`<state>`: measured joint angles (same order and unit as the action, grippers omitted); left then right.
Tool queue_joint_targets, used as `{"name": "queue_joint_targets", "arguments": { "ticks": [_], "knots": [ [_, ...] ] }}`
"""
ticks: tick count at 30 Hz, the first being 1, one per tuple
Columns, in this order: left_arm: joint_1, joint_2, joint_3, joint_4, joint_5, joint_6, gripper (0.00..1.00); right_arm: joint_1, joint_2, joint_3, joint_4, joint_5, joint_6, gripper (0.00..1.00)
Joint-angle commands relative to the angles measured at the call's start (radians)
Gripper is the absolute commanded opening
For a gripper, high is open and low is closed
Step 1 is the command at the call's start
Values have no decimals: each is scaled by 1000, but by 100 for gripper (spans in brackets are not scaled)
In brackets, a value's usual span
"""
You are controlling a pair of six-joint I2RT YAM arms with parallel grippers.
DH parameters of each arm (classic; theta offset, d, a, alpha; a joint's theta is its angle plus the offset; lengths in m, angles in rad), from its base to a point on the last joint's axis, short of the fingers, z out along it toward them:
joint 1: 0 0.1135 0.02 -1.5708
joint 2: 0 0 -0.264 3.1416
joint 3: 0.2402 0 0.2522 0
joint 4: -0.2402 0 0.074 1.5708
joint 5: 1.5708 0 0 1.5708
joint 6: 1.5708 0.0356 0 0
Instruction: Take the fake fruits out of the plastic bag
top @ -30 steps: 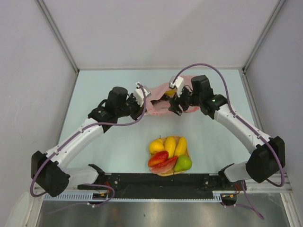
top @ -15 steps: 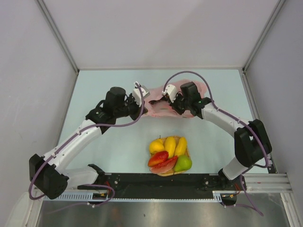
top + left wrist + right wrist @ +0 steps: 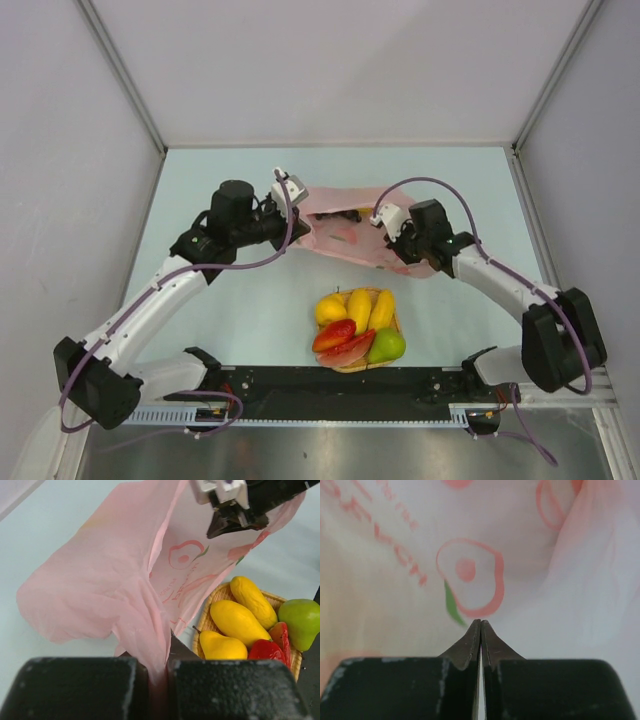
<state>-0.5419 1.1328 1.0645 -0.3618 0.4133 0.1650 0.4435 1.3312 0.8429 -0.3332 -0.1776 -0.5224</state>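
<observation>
Pink crinkly film fills most of what I can see: the plastic bag (image 3: 345,232) lies just above the centre of the overhead view, stretched between my two arms. My left tool (image 3: 159,664) is pinching a gathered fold of the bag's edge, and the film runs straight up from between its fingers. My right tool (image 3: 480,628) has its tips pressed together against the printed side of the bag. I see no film caught between them, so I would not count that as a grip.

Most of the fake fruits (image 3: 358,325) already sit in the woven tray (image 3: 209,605) at the lower centre, among them the green pear (image 3: 388,345) and the red watermelon slice (image 3: 345,350). A dark shape (image 3: 338,213) shows near the upper edge of the bag. I take it for the grape bunch, so the job looks nearly done but not finished.

My worries from here:
- If the right tool has closed on nothing, any pull from it leaves the bag hanging from the left pinch alone.
- The film is thin, so a hard tug from the left could tear it or slip it free.
- From the left wrist the bag hangs near the tray, and dragging it could sweep fruit out.
- Tipping the bag too fast could send the dark piece rolling across the table (image 3: 230,310).
</observation>
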Motion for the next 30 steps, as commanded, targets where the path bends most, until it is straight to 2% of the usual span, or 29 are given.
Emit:
{"name": "queue_joint_targets", "arguments": {
  "ticks": [1,4,7,9,10,11,14,23,24,25,28,30],
  "knots": [
    [5,25,46,21,48,-4,0,37,162,139,120,-3,-77,8],
    [5,44,77,15,42,7,0,44,287,225,171,3,-94,18],
    [5,67,103,3,59,21,0,17,386,317,244,40,-10,29],
    [5,71,112,-15,76,25,0,-12,413,363,272,27,37,43],
    [5,73,115,-23,81,27,0,-17,443,375,296,35,62,55],
    [5,76,115,-28,84,27,0,-19,459,389,304,43,70,59],
    [5,90,120,-39,91,33,0,-23,514,444,322,36,93,68],
    [5,125,140,-91,137,65,0,-37,657,567,322,-95,102,78],
    [5,128,141,-92,140,64,0,-35,663,570,353,-103,105,80],
    [5,131,141,-92,145,61,0,-37,672,571,368,-121,108,86],
    [5,147,144,-91,159,53,0,-35,718,585,439,-128,119,93],
    [5,153,144,-92,168,47,0,-43,762,631,463,-131,159,93]
  ]
}}
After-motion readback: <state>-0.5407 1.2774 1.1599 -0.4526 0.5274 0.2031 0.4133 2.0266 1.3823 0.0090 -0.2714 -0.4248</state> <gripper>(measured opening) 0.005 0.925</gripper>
